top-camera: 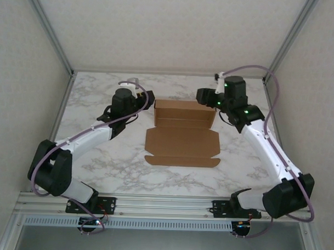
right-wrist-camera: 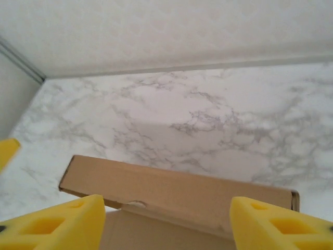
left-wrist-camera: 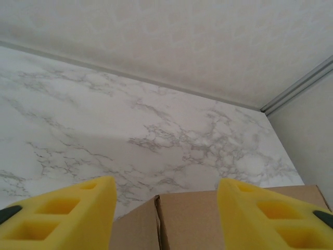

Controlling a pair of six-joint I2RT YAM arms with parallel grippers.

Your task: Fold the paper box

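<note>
The paper box (top-camera: 182, 135) is brown cardboard lying mid-table. Its far part stands up as low walls, and the lid panel and front flap lie flat toward me. My left gripper (top-camera: 150, 100) hovers at the box's far left corner. In the left wrist view that gripper (left-wrist-camera: 166, 211) is open, its yellow fingers (left-wrist-camera: 62, 216) straddling the corner (left-wrist-camera: 177, 221) without touching it. My right gripper (top-camera: 204, 96) is at the far right corner. Seen from its wrist, the right gripper (right-wrist-camera: 166, 224) is also open, and the raised back wall (right-wrist-camera: 171, 190) runs between the pads.
The marble tabletop (top-camera: 100, 161) is ringed by pale walls with metal frame posts (top-camera: 55, 36). Both arms reach in from the near corners. A yellow finger of the left gripper (right-wrist-camera: 6, 151) peeks in at the left edge of the right wrist view.
</note>
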